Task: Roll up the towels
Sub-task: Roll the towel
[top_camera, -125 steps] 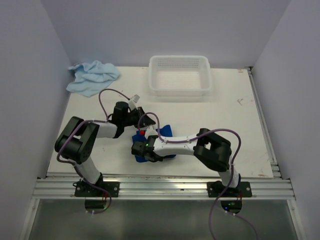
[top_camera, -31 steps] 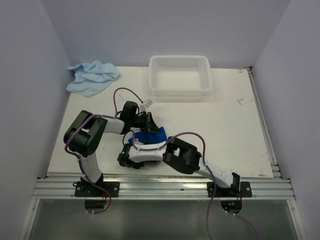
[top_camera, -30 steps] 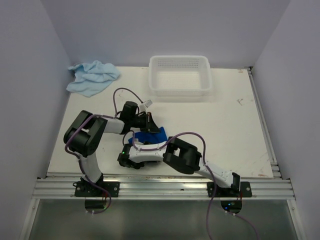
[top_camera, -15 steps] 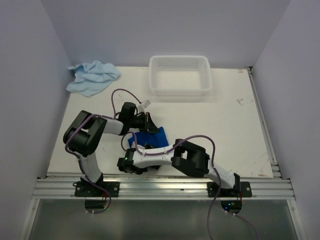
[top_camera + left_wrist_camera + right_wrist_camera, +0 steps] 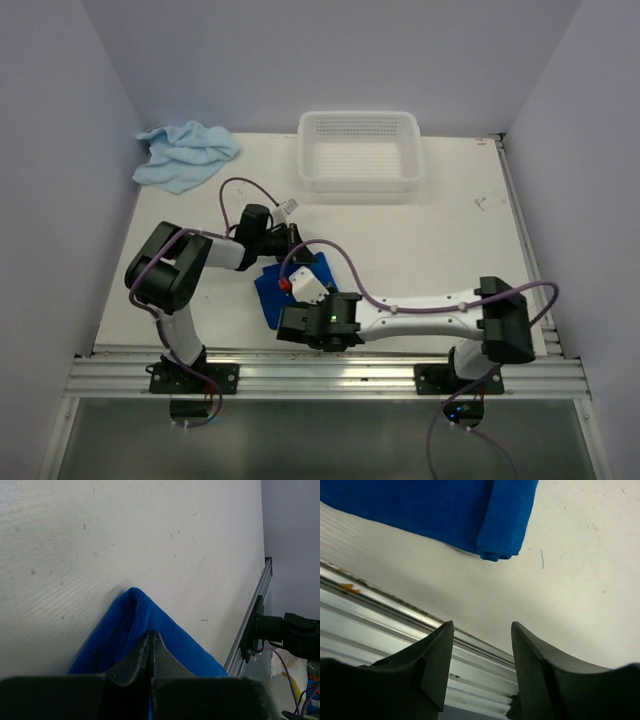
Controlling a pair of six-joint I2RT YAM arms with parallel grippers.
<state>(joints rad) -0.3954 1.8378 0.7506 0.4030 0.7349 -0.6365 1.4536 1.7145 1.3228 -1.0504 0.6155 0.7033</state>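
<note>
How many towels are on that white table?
2. A dark royal blue terry towel lies near the front edge, left of centre; a pale sky blue terry towel sits crumpled at the far left corner. None seems hidden.

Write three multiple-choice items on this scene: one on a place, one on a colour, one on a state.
1. Where on the table is the pale blue towel? A near right corner; B far left corner; C centre.
2. What colour is the basket? A white; B red; C black.
3. The left end effector is: A open, empty; B out of view; C shut on the dark blue towel.
Key: 1 B, it lies bunched at that corner. 2 A, its perforated plastic is white. 3 C, it pinches a fold of the cloth.
</note>
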